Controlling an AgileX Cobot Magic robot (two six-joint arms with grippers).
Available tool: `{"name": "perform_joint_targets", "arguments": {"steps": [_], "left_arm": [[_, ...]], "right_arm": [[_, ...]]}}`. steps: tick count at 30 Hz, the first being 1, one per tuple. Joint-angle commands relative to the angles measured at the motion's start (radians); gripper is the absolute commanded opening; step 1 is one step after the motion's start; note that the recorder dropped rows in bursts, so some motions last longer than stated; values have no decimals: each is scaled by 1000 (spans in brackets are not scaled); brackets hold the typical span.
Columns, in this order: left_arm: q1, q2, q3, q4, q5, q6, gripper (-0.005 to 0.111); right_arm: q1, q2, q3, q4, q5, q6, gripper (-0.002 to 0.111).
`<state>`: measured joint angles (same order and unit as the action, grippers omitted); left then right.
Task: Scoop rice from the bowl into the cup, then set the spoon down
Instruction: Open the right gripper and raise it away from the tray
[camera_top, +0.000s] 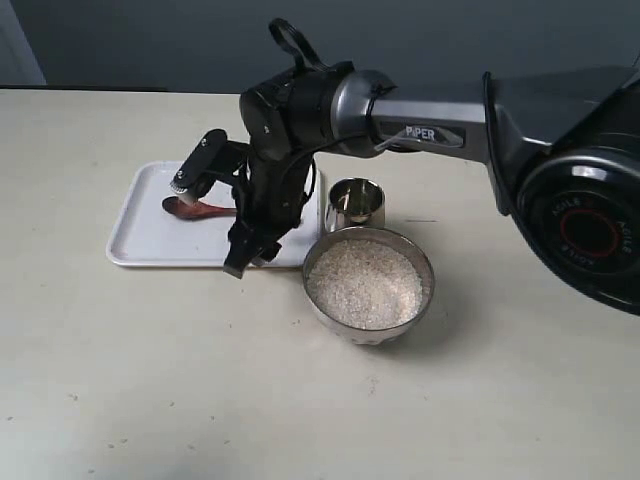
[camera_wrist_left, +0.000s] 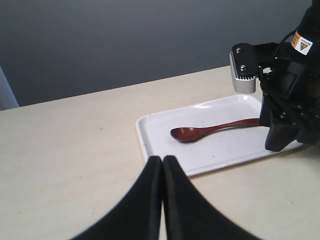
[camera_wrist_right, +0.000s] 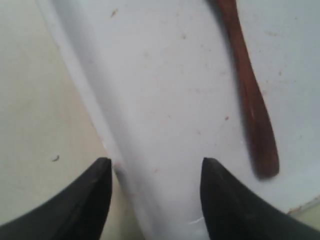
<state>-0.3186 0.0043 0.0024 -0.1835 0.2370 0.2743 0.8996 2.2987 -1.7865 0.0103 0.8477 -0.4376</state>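
The dark wooden spoon (camera_top: 190, 208) lies flat on a white tray (camera_top: 145, 235), its head toward the tray's left side and its handle (camera_wrist_right: 250, 100) running under my right arm. My right gripper (camera_top: 245, 255) hovers open over the tray's near right edge, and the handle end lies beside it, outside its fingers (camera_wrist_right: 156, 167). The small steel cup (camera_top: 355, 203) stands right of the tray. The metal bowl (camera_top: 425, 262) full of white rice (camera_top: 365, 283) sits in front of the cup. My left gripper (camera_wrist_left: 162, 159) is shut and empty, high over the table short of the tray (camera_wrist_left: 220, 150) and the spoon (camera_wrist_left: 200, 132).
The right arm (camera_top: 430, 130) stretches across from the right, above the cup. Bare beige table (camera_top: 200, 380) lies in front of the tray and bowl. A dark wall runs behind the table's far edge.
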Motion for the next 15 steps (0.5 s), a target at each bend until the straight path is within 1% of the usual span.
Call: {"name": "perform_joint_targets", "arguments": {"steps": [1, 4, 7, 8, 9, 10, 11, 12, 13, 15], "left_arm": [[-3, -4, -2, 3, 2, -3, 1], [-3, -4, -2, 3, 2, -3, 1], [-3, -4, -2, 1, 2, -3, 1], [-3, -4, -2, 1, 2, -3, 1], [-3, -4, -2, 1, 2, -3, 1], [-3, -4, -2, 1, 2, -3, 1], [-3, -4, -2, 1, 2, -3, 1], [-3, -4, -2, 1, 2, -3, 1], [-3, -4, -2, 1, 2, -3, 1], [-3, -4, -2, 1, 2, -3, 1]], "right_arm": [[-3, -41, -38, -10, 23, 21, 52], [-3, -95, -72, -10, 21, 26, 51], [-3, -160, -106, -50, 86, 38, 31], [-3, -193, -122, -112, 164, 57, 14], [-3, -208, -128, -146, 201, 75, 6], [-4, -232, -132, -212, 254, 108, 0], [-5, -269, -132, -302, 316, 169, 0], [-5, -291, -132, -344, 365, 202, 0], [-5, -332, -132, -401, 373, 233, 0], [-5, -406, -130, -436, 373, 260, 0]]}}
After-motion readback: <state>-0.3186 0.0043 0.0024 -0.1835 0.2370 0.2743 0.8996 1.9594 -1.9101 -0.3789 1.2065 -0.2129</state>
